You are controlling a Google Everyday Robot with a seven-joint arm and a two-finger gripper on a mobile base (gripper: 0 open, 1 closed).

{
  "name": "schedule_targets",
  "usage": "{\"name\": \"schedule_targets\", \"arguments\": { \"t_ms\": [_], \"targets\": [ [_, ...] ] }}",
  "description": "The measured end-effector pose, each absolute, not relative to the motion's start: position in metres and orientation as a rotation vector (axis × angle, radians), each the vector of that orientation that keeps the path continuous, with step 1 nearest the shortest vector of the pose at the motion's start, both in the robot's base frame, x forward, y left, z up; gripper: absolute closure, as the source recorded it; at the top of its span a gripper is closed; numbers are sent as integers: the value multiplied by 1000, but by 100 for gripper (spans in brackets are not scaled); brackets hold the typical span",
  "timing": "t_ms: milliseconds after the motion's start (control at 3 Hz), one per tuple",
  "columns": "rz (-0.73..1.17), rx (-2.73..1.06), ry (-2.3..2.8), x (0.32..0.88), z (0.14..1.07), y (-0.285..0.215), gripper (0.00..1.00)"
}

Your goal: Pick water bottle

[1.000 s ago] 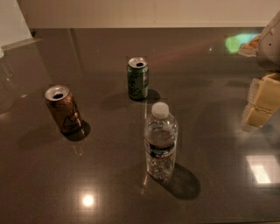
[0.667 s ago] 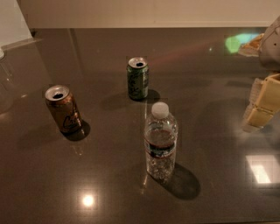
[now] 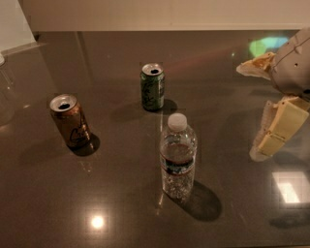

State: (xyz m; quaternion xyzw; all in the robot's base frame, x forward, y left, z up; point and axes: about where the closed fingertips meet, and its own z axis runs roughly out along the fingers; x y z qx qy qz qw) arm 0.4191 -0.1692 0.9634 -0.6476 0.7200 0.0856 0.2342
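Camera view | glossy dark table [image 3: 121,213], pale wall [image 3: 169,14] | claw [image 3: 252,111] spread, right edge

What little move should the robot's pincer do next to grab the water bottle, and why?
Probably move the pincer toward the small clear ribbed plastic water bottle with a white cap. The pincer hangs at the right edge, open, empty, apart from the bottle, which stands upright on the dark table. The green metal can and orange-brown metal can stand beyond it, off that path.
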Motion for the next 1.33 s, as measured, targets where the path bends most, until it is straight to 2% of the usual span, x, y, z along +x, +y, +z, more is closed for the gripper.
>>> {"name": "schedule_targets", "arguments": {
  "t_ms": [667, 1333],
  "targets": [
    [557, -1859, 1779, 387, 943, -103, 0],
    [768, -1886, 1680, 367, 931, -57, 0]
  ]
}}
